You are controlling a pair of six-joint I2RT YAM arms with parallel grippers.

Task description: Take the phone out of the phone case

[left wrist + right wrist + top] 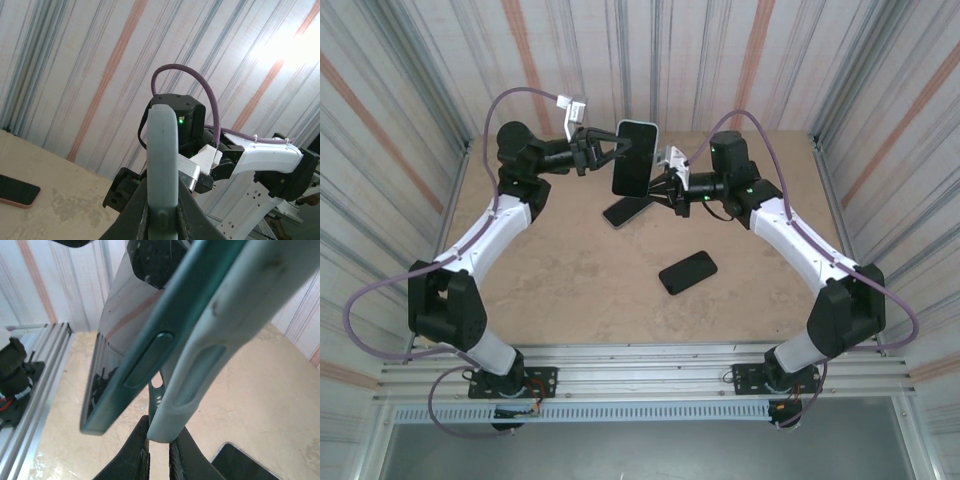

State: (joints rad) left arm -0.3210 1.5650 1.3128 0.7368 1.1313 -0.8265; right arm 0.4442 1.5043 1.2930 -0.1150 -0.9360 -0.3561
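Note:
A phone (635, 160) with a dark screen stands upright in the air above the far middle of the table, in a pale grey-blue phone case (225, 325). My left gripper (620, 150) is shut across the phone and case from the left; in the left wrist view the case's edge (162, 150) rises between the fingers of that gripper (161, 210). My right gripper (655, 187) is shut on the case's lower corner. In the right wrist view that gripper (159, 440) pinches the corner, and the teal-edged phone (150, 355) has come apart from the case at this end.
A second phone in a light pinkish case (625, 211) lies flat on the table just below the held one. A black phone (688, 272) lies nearer the front, right of centre. Striped walls close in the table on three sides.

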